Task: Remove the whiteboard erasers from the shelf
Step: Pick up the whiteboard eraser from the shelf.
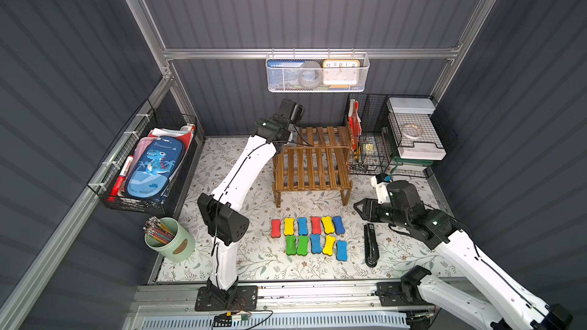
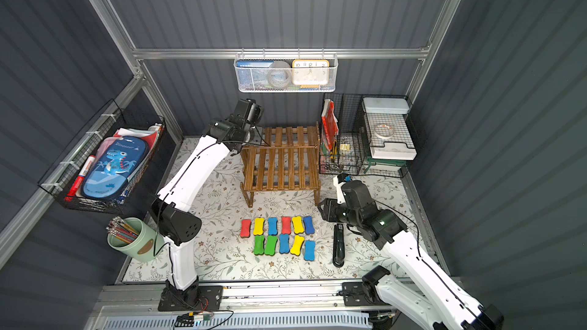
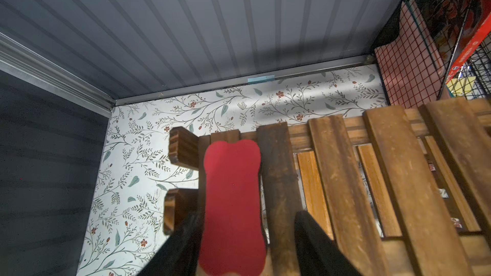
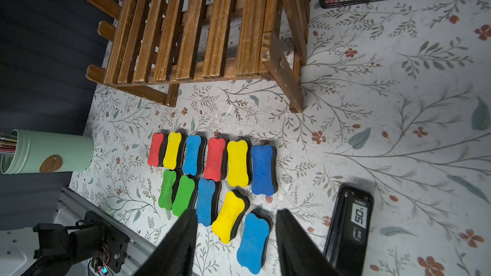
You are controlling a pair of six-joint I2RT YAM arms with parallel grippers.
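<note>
Nearly done: eleven coloured foam erasers on floral worktop; left jaws wide around last red eraser on slatted wooden shelf; right jaws wide, empty.

left arm, right arm: white links, black joints | black cables | end effector fingers: black, wedge-shaped
</note>
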